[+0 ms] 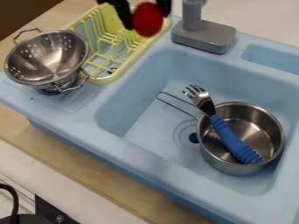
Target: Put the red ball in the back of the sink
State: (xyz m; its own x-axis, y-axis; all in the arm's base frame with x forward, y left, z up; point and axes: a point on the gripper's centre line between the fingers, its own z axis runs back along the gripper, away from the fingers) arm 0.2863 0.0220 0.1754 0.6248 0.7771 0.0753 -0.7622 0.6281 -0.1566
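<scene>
The claw (146, 17) is at the top edge of the camera view, its two black fingers closed around the red ball (147, 20), one on either side. The ball is held above the far right end of the yellow-green dish rack (104, 78), near the grey faucet (203, 35), and is outside the basin of the blue sink (146, 122).

Inside the basin, a steel pot (265, 124) takes up the right part, its wire handle pointing toward the back left. A fork (231, 140) with a blue handle leans in the pot, its tines sticking up past the rim. A dark blue drain spot (194, 138) is just beside the pot. Left of the dish rack, a steel colander (43, 61) stands upright on the sink's ledge. At the lower left, near a black cable (13, 199), a black panel (50, 212) bears a small pale mark, too small to make out.
</scene>
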